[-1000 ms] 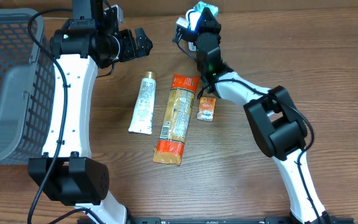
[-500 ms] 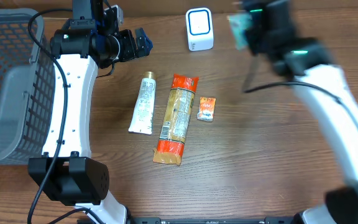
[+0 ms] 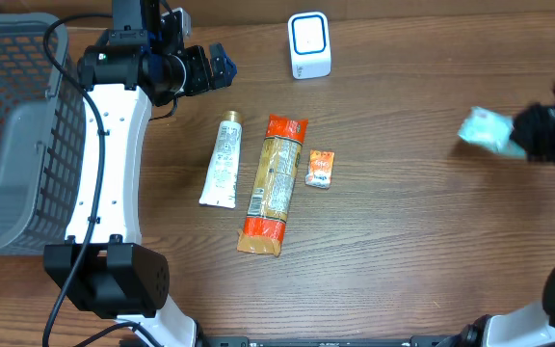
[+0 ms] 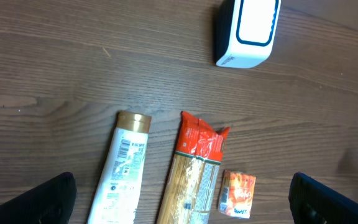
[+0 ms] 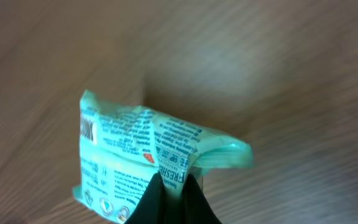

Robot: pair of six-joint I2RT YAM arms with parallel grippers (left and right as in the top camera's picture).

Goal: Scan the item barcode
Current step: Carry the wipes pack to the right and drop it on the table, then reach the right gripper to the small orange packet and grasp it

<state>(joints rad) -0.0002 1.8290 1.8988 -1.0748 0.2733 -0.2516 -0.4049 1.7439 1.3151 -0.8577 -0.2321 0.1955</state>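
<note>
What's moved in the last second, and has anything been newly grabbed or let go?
The right tool swung away from the scanner and out to the far right, carrying the teal packet with it, pinched by its edge the whole way. Nothing was let go. The left tool stayed open and parked. The tube, pasta pack and small orange packet did not move.

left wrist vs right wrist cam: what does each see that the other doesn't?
Left wrist only: the white scanner, a white tube, a long orange pack and a small orange packet, lying apart below the open left gripper. Right wrist only: the green packet's printed face and the fold pinched in the shut right gripper. Both: the wooden table and the green packet, just a sliver of it at the left wrist view's right edge.
</note>
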